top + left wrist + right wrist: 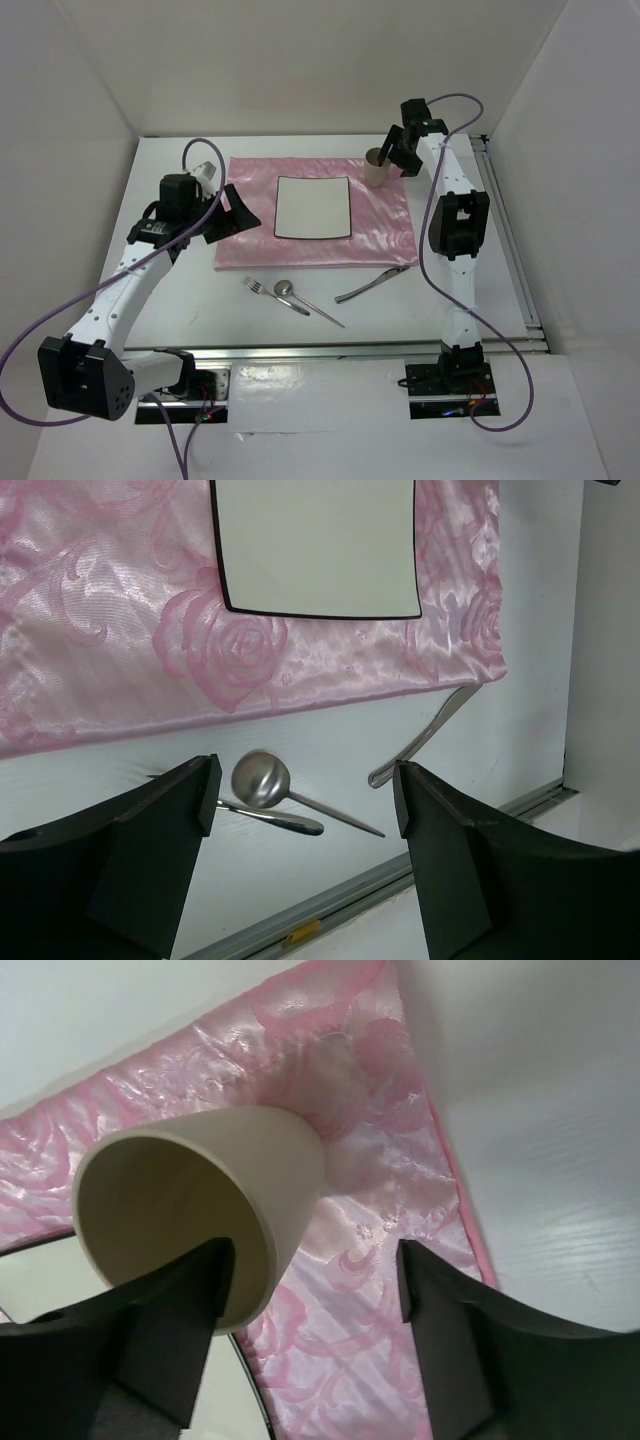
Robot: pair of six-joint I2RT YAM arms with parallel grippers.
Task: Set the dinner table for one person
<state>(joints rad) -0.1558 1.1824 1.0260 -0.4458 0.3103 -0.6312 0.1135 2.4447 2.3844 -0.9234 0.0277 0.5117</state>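
My left claw (305, 785) hangs spread wide with nothing between its fingers, above the left part of the shiny pink cloth (380, 225). The bench is the big flat white top that carries everything, with metal rails along its near and right edges and my two bases bolted at its near side. The cloth lies across the middle of it, and a white square plate (313, 207) with a thin dark rim sits on the cloth, roughly central. My right claw (310, 1280) is out at the far right corner of the cloth, over a beige cup (378, 168) that stands there on the fabric. Its fingers are parted. From my right wrist, the left finger (170, 1340) sits at the cup's rim, over the mouth, though I cannot tell whether it touches. The other finger stands clear of the cup's outer wall with pink cloth showing in the gap, so there is no grip on the cup. On the bare bench in front of the cloth lie a fork (255, 286) and a spoon (284, 288) close together, the fork's handle passing just by the spoon's bowl. A knife (372, 287) lies further right, its tip near the cloth's near edge.
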